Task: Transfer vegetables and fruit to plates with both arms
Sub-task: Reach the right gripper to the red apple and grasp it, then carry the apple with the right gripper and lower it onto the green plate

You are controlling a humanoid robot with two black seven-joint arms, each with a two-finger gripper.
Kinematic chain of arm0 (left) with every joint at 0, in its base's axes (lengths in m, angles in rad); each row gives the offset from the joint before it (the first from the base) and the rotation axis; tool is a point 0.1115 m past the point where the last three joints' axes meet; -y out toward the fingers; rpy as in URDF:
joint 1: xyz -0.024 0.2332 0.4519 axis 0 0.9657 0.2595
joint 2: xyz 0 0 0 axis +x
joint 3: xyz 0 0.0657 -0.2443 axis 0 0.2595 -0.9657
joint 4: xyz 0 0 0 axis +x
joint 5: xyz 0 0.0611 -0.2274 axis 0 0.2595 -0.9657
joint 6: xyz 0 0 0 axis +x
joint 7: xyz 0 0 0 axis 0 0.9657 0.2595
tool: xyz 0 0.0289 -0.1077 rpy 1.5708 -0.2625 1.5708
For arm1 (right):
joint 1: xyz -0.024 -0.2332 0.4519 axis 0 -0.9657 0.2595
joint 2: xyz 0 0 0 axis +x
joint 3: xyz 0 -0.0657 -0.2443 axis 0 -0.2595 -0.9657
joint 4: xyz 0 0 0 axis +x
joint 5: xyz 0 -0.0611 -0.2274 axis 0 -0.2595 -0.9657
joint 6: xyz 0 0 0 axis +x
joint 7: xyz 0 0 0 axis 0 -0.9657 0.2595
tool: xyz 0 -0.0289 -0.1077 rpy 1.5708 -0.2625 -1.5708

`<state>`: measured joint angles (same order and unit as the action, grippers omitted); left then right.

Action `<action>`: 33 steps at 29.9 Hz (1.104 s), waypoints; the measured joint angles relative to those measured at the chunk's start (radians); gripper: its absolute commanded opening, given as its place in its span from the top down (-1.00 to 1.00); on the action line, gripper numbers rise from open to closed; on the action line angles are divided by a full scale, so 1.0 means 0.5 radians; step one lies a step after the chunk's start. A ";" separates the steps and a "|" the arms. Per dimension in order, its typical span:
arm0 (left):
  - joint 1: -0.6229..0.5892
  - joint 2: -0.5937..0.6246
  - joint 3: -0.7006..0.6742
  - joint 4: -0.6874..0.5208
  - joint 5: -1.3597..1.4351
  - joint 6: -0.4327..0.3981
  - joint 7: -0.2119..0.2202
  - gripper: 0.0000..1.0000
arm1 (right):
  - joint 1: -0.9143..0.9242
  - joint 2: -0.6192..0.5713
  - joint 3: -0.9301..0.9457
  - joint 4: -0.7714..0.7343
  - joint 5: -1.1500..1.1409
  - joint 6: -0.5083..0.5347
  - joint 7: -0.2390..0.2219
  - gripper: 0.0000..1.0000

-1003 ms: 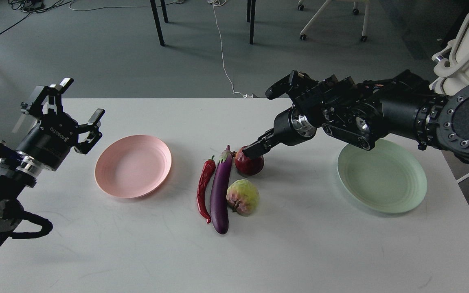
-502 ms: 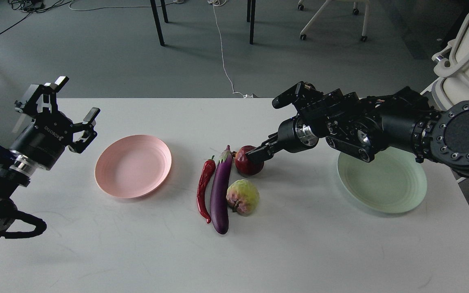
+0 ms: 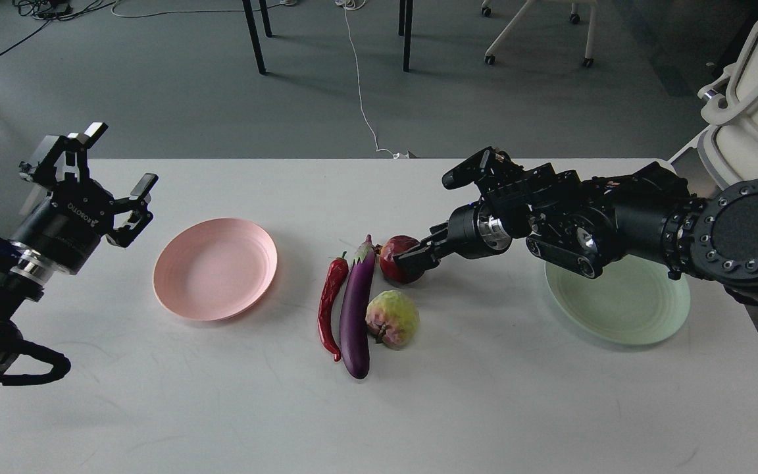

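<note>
A dark red pomegranate (image 3: 397,255), a purple eggplant (image 3: 357,309), a red chili (image 3: 330,301) and a bumpy yellow-green fruit (image 3: 392,318) lie together at the table's middle. The pink plate (image 3: 216,268) is to their left and the mint green plate (image 3: 622,299) to their right, partly under my right arm. My right gripper (image 3: 428,220) is open. Its fingers (image 3: 416,255) are over the pomegranate's right side and part of the wrist sticks up behind. My left gripper (image 3: 108,163) is open and empty, raised left of the pink plate.
The white table (image 3: 379,408) has its far edge just behind the grippers. Beyond it are table legs, a white cable on the floor and a white chair (image 3: 747,99) at the far right.
My right arm has sunk lower, its fingers staying over the pomegranate. My left gripper has drifted a little left and up. The produce has not moved.
</note>
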<state>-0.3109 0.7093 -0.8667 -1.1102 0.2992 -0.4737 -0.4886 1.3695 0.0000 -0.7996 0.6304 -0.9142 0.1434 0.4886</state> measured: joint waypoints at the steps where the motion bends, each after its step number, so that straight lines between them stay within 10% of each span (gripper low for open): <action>1: 0.000 0.004 0.000 -0.001 0.000 -0.001 0.000 -0.98 | -0.010 0.000 0.006 0.000 0.001 -0.015 0.000 -0.96; 15: 0.011 0.035 -0.027 -0.022 -0.003 -0.016 0.000 -0.98 | -0.136 0.000 0.062 -0.071 0.003 -0.164 0.001 -0.87; 26: 0.014 0.063 -0.031 -0.026 -0.003 -0.016 0.000 -0.98 | -0.157 0.000 0.050 -0.080 0.003 -0.218 0.000 0.12; 33: 0.015 0.066 -0.031 -0.030 -0.003 -0.016 0.000 -0.98 | -0.147 -0.001 0.046 -0.063 0.004 -0.203 -0.001 0.16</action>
<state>-0.3033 0.7424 -0.8821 -1.1252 0.2976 -0.4816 -0.4886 1.2961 -0.0003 -0.7766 0.5987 -0.9123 0.0419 0.4883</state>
